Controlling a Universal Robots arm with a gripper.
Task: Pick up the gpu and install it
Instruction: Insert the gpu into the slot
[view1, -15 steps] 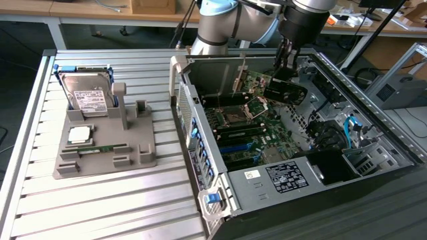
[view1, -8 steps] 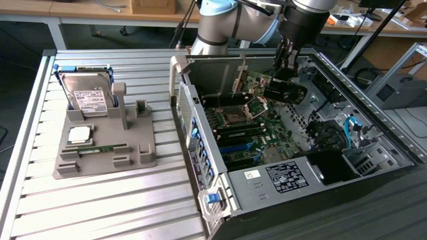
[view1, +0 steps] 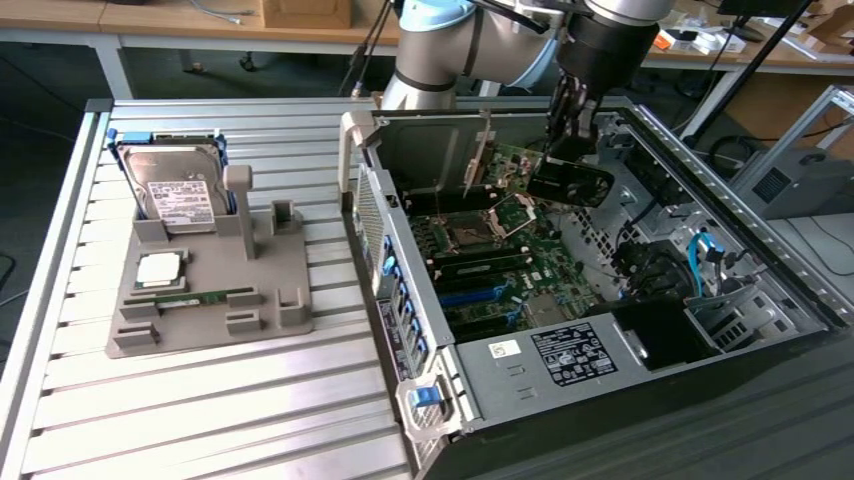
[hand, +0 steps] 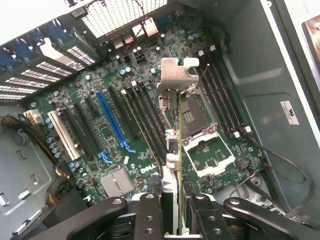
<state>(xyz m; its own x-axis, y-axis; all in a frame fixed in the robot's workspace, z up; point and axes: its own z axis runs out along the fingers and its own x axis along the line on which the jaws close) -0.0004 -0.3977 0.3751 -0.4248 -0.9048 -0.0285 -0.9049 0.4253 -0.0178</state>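
So right now I've got the gpu (view1: 567, 180), a thin green circuit card with a black fan cooler on one face and a silver metal end bracket (hand: 178, 75), pinched edge-on between the black fingers (hand: 150, 215) of the gripper (view1: 571, 128). It's hanging inside the open black-and-grey computer case (view1: 747, 215), above the green motherboard (hand: 100, 135) and apart from it as far as I can tell.

Inside the case I see the motherboard with a long blue slot (hand: 114, 122), a white slot (hand: 63, 135), rows of black slots, an open silver CPU socket (hand: 202, 145) and a small finned silver heatsink (hand: 117, 181). White "DELL" lettering (hand: 145, 169) sits on the board near that heatsink. A grey power supply box (view1: 554, 358) at the near end of the case carries a black label; I can't read its text.

Over on the slatted metal bench (view1: 240, 410) to the exterior view's left, a grey moulded holder tray (view1: 280, 310) holds a silver hard drive with a white label (view1: 178, 198) propped up, a square silver CPU (view1: 160, 268) and a narrow green RAM stick (view1: 200, 298).
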